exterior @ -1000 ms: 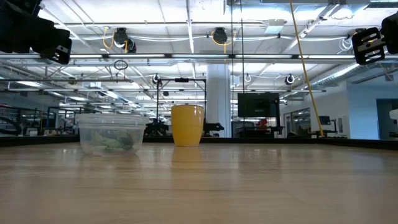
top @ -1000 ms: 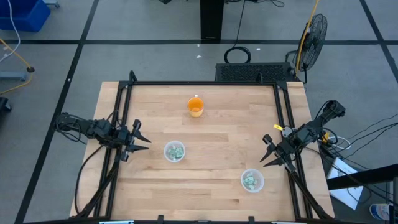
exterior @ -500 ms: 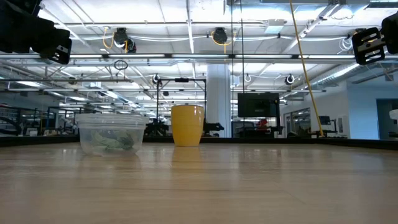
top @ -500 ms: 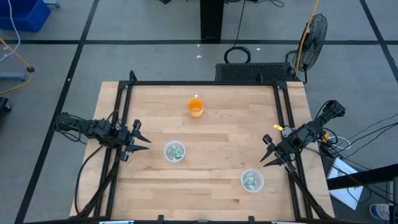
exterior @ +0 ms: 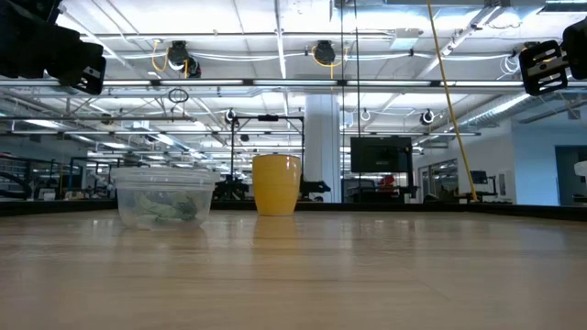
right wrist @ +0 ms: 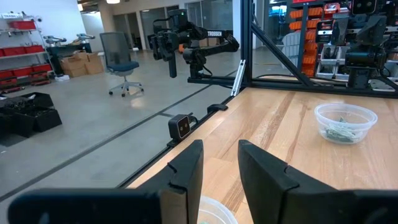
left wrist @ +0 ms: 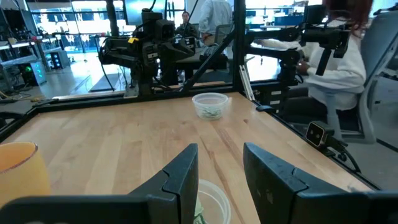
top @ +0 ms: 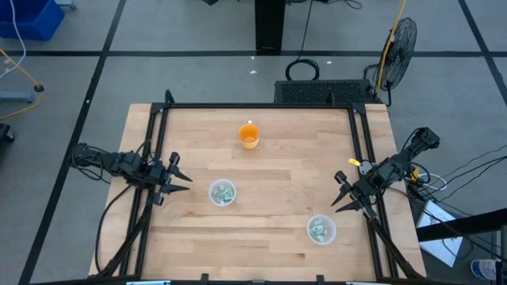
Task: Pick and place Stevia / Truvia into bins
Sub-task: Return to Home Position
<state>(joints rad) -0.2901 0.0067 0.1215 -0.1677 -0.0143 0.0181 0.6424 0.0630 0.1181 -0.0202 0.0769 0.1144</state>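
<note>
Two clear cups stand on the wooden table, each with pale green and white packets inside. One cup is left of the middle; it also shows in the low view and the right wrist view. The other cup is near the front right; it also shows in the left wrist view. My left gripper is open and empty at the table's left edge. My right gripper is open and empty at the right edge. No loose packets show on the table.
An orange cup stands toward the table's far side, also in the low view. A black frame runs round the table's edges. A person in a white top sits beyond the table in the left wrist view.
</note>
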